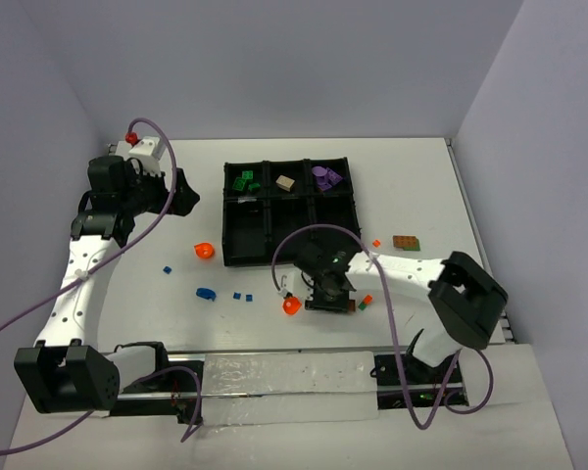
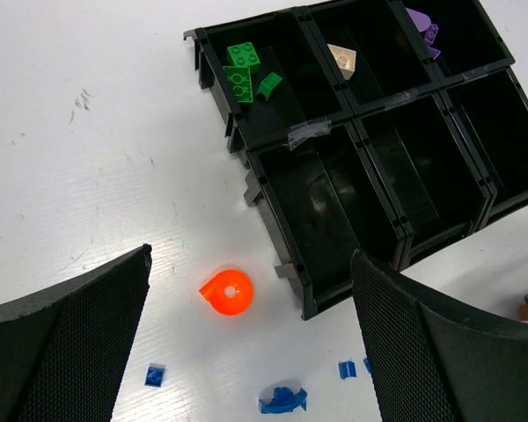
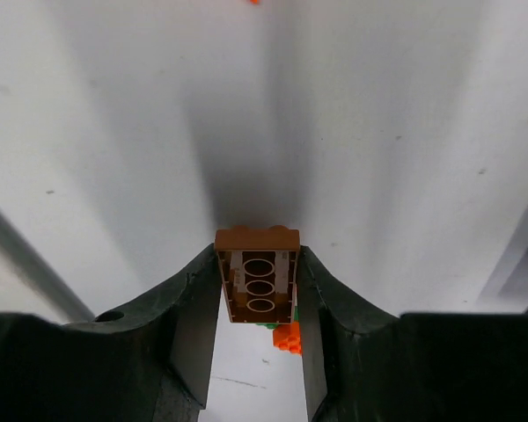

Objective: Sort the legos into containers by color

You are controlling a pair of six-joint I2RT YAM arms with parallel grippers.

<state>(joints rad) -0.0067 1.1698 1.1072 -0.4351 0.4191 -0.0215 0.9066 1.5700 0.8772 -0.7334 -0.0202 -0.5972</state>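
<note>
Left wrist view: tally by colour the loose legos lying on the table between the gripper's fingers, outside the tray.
Orange legos: 1
Blue legos: 4, one of them only partly visible
Total: 5

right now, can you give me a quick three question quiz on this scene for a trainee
1. True or false: the right gripper is shut on a brown brick.
2. Which colour lies in the tray's far left compartment? A green, B blue, C orange.
3. How many tray compartments hold pieces?
Key: 1 true; 2 A; 3 three.
</note>
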